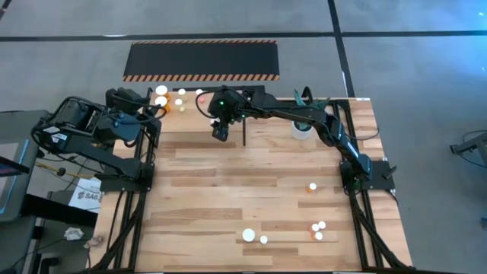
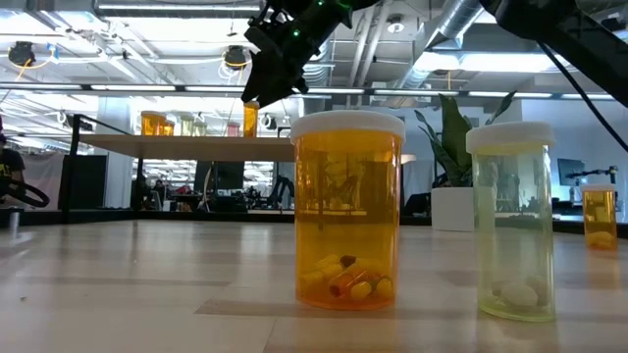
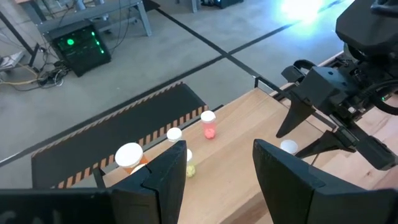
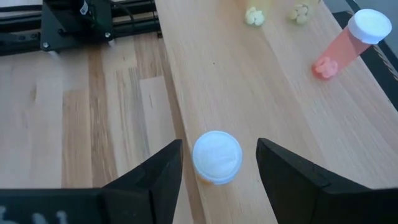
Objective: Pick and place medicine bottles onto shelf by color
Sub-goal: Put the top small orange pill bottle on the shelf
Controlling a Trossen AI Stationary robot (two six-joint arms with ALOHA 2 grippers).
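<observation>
- Our right gripper (image 4: 219, 163) hangs over the shelf (image 4: 261, 87) at the bench's (image 1: 228, 190) far edge, fingers (image 4: 152, 177) released, either side of a white-capped bottle (image 4: 217, 157) standing on the shelf near its edge.
- A pinkish-red bottle (image 4: 348, 43) stands farther along the shelf.
- Our left gripper (image 3: 214, 165) waits by the shelf's left end, fingers spread and holding nothing.
- More medicine bottles (image 1: 318, 230) stand on the bench's near part.

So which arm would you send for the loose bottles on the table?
Probably the right arm: the loose bottles lie on its side, near its base, and its jaws are open. The left arm sits folded at the far corner.
</observation>
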